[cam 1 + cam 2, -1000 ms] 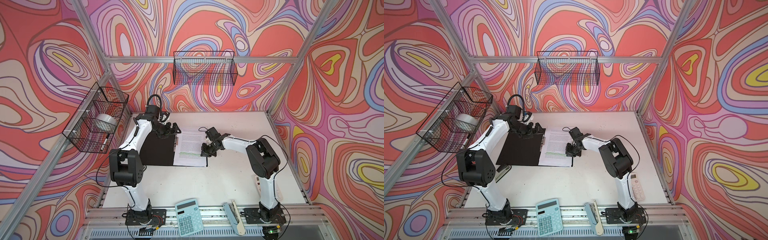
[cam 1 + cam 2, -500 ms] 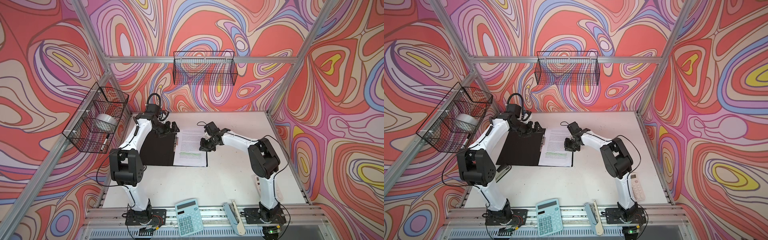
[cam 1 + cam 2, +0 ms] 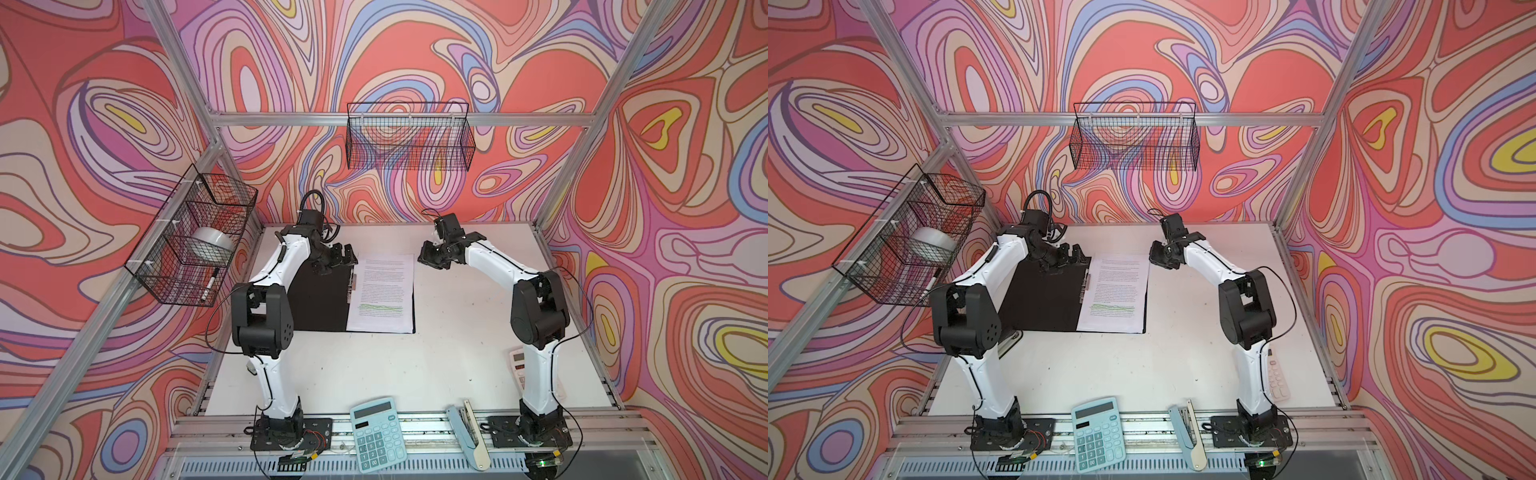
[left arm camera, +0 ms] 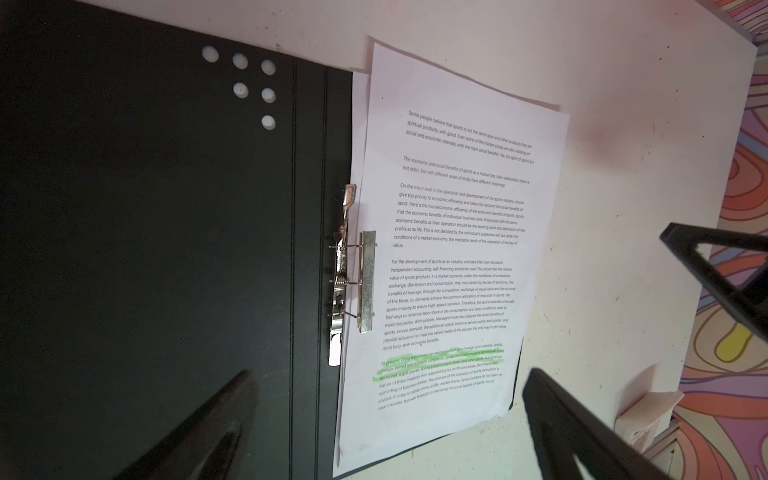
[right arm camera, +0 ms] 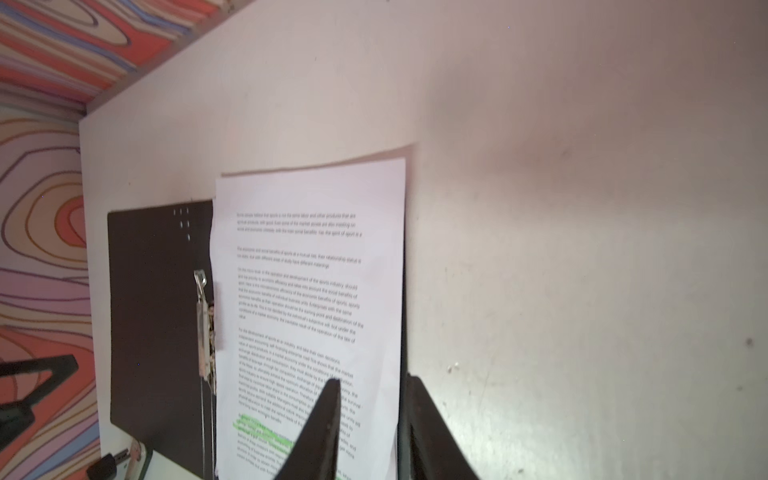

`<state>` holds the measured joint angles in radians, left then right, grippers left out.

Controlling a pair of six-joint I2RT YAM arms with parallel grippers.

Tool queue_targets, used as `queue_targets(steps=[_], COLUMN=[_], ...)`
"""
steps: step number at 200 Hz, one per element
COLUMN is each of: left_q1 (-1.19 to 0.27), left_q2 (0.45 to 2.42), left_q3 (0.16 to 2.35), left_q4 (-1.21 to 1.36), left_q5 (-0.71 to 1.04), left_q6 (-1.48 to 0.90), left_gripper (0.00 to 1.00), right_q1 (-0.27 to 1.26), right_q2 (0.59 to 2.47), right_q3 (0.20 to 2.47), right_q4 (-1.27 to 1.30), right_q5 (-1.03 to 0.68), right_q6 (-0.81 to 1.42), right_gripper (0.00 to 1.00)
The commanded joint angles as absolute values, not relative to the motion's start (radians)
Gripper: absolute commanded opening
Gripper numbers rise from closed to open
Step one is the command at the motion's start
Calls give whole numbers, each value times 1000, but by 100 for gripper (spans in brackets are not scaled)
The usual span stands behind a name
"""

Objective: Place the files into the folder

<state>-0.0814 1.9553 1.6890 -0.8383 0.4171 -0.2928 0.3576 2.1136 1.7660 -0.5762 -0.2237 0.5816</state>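
The folder [image 3: 320, 299] lay open and flat on the far left part of the counter [image 3: 415, 365], black inside facing up. The papers [image 3: 384, 291] already rested on its right half, printed side up, with the green-marked lines toward the counter's near edge. So I judged the main step, getting the sheets onto the folder, as done.

They were not squared up, though. In the left wrist view the stack sat slightly skewed, its far edge stuck out past the folder's far edge, and a lower sheet showed along the spine side. The clip [image 4: 353, 282] stood at the spine with its bar over the papers' left margin; I could not tell whether it was pressing them down.

My left claw [image 3: 340, 259] hung spread wide over the folder's far edge, holding nothing. My right claw [image 3: 432, 259] hovered just off the papers' far right corner, its jaws a little apart with nothing between them.

What I reckoned was left: nudge the sheets in line, secure the clip if needed, then swing the left cover over.
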Motion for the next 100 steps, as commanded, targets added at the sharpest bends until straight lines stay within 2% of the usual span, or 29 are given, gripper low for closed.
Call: queue_targets(steps=[1, 100], left_q1=[-84, -84], left_q2=[1988, 2095], left_q3=[1713, 1721], left_q4=[-827, -805], left_q5=[404, 460], left_q6=[-315, -369], left_gripper=[100, 100], right_q1=[347, 304], right_q2=[2183, 2417], right_q3=[1795, 1965], right_q4=[-542, -480], right_q5=[-219, -344], right_q6=[568, 554], right_gripper=[31, 32])
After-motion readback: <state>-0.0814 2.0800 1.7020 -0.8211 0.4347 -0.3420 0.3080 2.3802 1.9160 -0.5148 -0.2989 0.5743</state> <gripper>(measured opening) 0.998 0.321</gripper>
